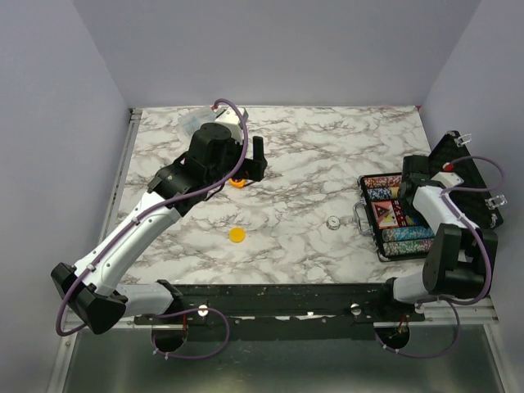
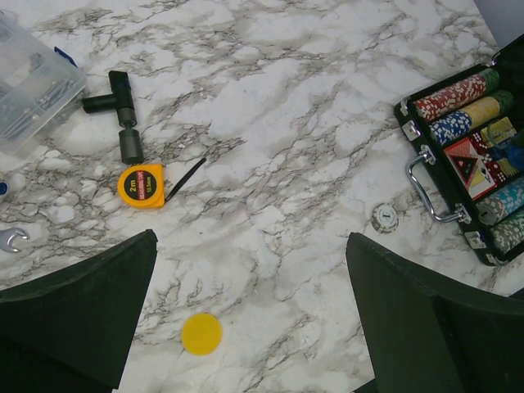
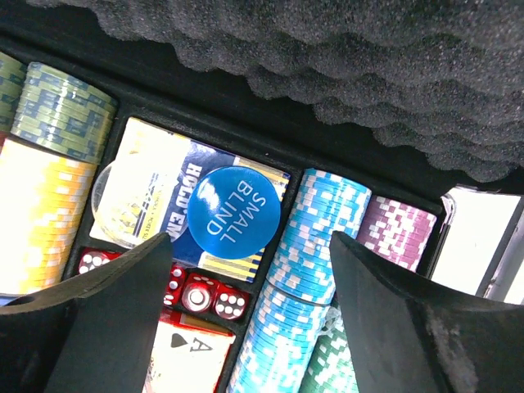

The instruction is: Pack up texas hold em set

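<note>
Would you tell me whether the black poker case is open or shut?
Open: the black case has its foam lid raised, chip rows exposed.

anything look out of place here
Two discs lie loose on the table outside the open briefcase: the yellow disc toward the near edge, the white disc just off the case's handle. The blue disc already sits inside, on the card box.
</note>
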You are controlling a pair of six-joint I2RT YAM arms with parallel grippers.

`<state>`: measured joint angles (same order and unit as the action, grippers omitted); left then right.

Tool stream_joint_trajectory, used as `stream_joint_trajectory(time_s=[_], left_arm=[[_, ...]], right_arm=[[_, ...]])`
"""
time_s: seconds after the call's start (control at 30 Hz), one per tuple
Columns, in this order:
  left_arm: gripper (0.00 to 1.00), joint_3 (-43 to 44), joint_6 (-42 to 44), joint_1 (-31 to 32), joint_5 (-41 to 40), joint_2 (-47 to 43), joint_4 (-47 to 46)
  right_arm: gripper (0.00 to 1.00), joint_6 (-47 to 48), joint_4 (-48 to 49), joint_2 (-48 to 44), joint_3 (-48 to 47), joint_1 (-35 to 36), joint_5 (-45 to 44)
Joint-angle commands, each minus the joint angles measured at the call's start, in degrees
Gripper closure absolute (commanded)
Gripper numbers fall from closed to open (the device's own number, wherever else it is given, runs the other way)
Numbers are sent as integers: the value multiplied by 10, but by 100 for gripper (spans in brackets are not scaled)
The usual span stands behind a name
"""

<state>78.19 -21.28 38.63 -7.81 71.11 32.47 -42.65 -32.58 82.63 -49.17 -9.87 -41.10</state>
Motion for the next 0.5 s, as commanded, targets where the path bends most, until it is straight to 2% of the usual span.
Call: stream_joint_trajectory(time_s=[0.0, 0.17, 0.23, 0.47], left_arm=[[2, 11, -5, 0, 16, -16, -3], [1, 13, -4, 2, 11, -17, 0], [1, 13, -3, 2, 11, -17, 0], [2, 13, -4, 3, 15, -17, 1]], right_arm=[[19, 24, 18, -26, 7, -4, 14], [18, 53, 45, -38, 14, -4, 54], [22, 52, 55, -39, 17, -4, 65], [70, 33, 90, -25, 7, -5, 67]])
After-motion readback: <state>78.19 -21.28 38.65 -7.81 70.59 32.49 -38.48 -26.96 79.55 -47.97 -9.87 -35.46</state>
